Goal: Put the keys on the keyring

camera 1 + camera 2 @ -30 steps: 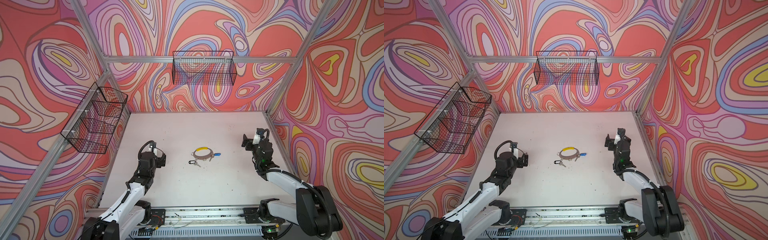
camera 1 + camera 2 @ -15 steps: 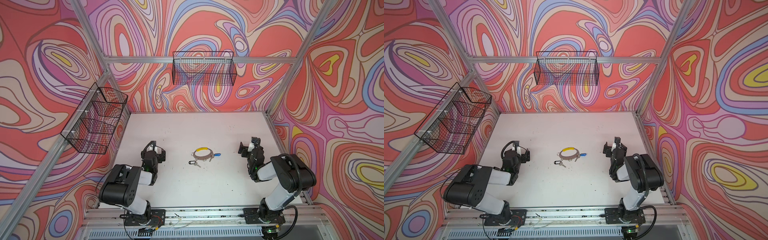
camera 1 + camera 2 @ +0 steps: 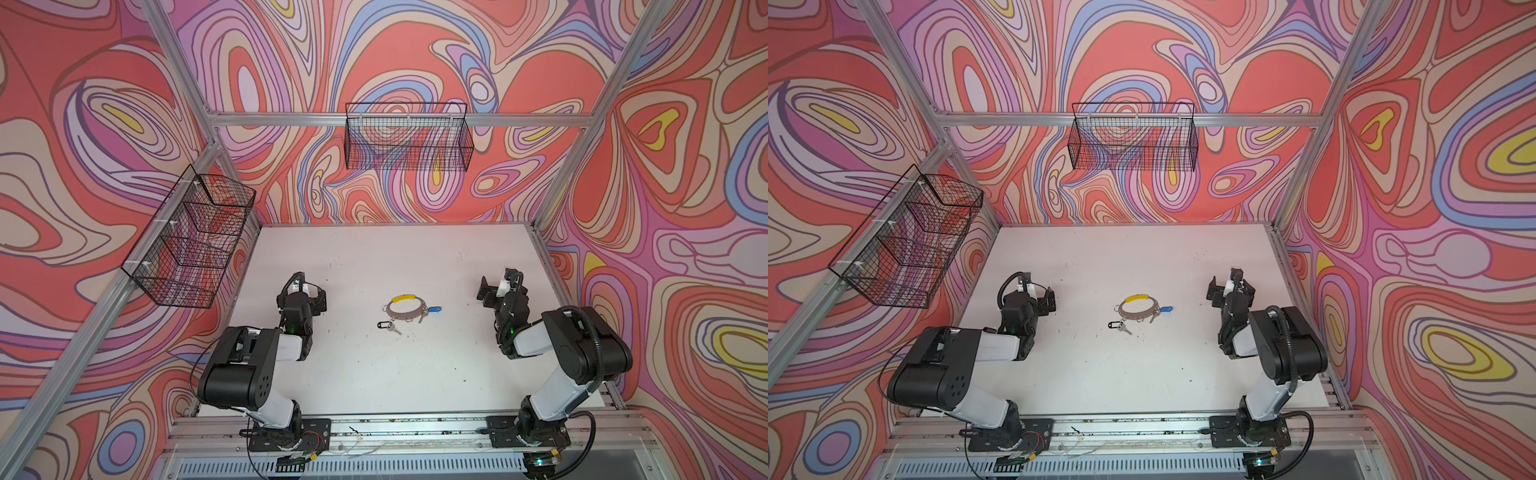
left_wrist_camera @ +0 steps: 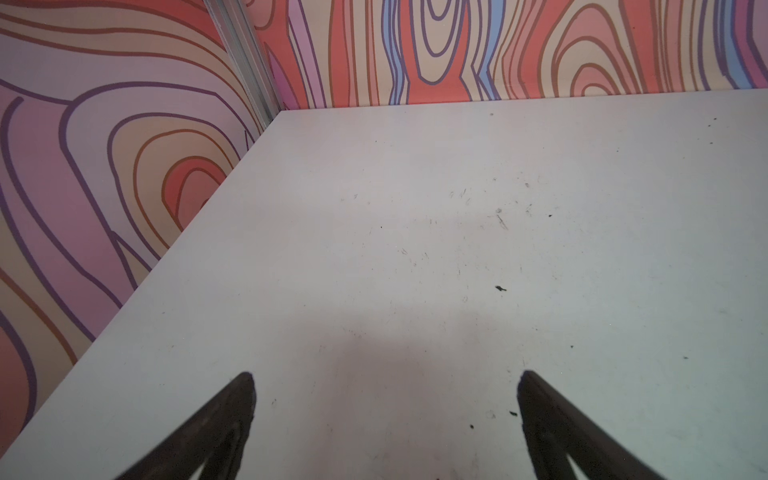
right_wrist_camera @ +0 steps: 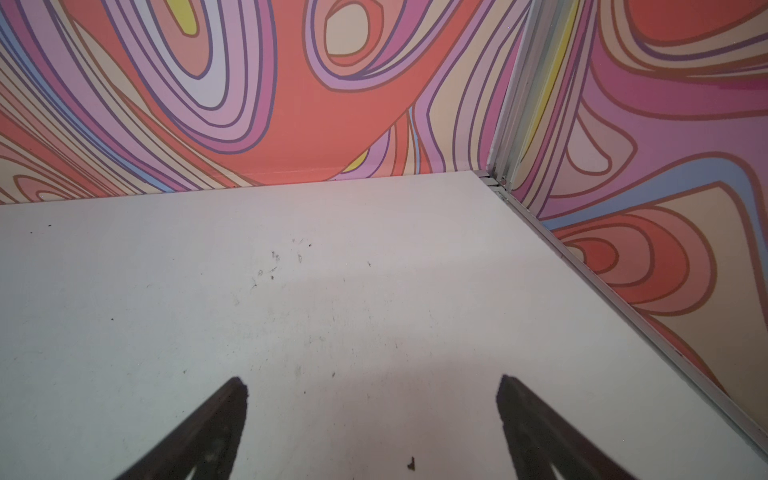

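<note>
Keys (image 3: 432, 310) lie just beside the keyring (image 3: 404, 297) (whether threaded on, unclear).

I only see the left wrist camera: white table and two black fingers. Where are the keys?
Observer: The large grey perforated metal hoop keyring with a yellow segment lies in the middle of the white table.
Operator: And the keys?
Observer: The silver key with a blue oval plastic tag lies at the hoop's right side.
Operator: The other one?
Observer: The silver key with a black tag lies just outside the hoop's near-left edge.
</note>
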`<action>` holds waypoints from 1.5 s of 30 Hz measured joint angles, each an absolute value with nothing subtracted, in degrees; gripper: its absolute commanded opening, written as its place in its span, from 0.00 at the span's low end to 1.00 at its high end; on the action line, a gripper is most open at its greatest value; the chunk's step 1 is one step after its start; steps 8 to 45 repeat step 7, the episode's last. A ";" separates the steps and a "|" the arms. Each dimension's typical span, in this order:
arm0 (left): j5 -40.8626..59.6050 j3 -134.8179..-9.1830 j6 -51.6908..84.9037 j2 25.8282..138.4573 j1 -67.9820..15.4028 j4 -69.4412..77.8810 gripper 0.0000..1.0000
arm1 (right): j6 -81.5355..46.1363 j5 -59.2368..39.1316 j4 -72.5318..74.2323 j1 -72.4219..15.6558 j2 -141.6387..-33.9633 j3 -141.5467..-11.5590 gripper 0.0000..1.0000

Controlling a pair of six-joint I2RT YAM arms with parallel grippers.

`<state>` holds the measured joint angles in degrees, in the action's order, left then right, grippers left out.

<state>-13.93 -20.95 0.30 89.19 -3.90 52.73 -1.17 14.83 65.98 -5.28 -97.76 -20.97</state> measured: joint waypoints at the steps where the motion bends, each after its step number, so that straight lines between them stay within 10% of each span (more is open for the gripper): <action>1: -13.91 -20.95 0.30 89.19 -3.90 52.71 1.00 | -1.17 14.90 65.93 -5.28 -97.76 -20.99 0.98; 45: -13.91 -20.95 0.30 89.19 -3.90 52.73 1.00 | -1.23 14.98 65.14 -5.19 -97.76 -21.69 0.98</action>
